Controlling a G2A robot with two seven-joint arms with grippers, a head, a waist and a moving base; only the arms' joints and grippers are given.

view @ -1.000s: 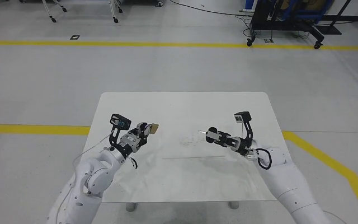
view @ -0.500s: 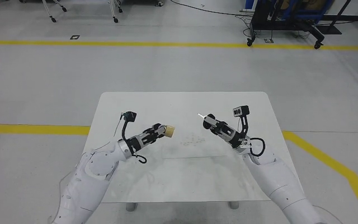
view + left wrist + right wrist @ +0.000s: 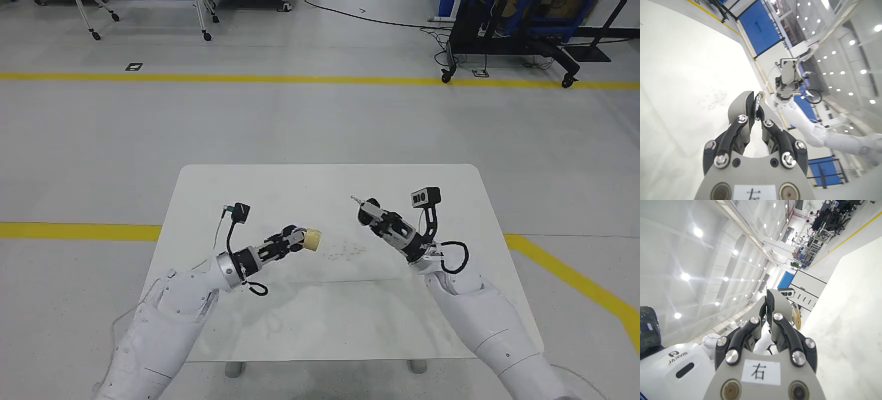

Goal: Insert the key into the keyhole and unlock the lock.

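Observation:
A brass padlock (image 3: 312, 238) is held above the white table (image 3: 300, 190), left of its middle, with my left gripper (image 3: 298, 240) shut on it. In the left wrist view the padlock (image 3: 758, 100) sits edge-on between the pads, mostly hidden. My right gripper (image 3: 368, 210) hovers right of the middle, shut on a small silver key (image 3: 356, 202) whose thin blade points up and left. The key (image 3: 766, 291) pokes just past the fingertips in the right wrist view. Lock and key are apart, with a short gap between them. The right gripper (image 3: 789, 83) faces the lock from farther off.
Faint scuff marks (image 3: 345, 248) lie on the table between the two arms. The rest of the tabletop is bare white. Yellow floor lines (image 3: 80, 231) run past the table on both sides.
Both arms have swung in toward the table's middle. The padlock has moved right and the key left and farther away, so the gap between them has shrunk.

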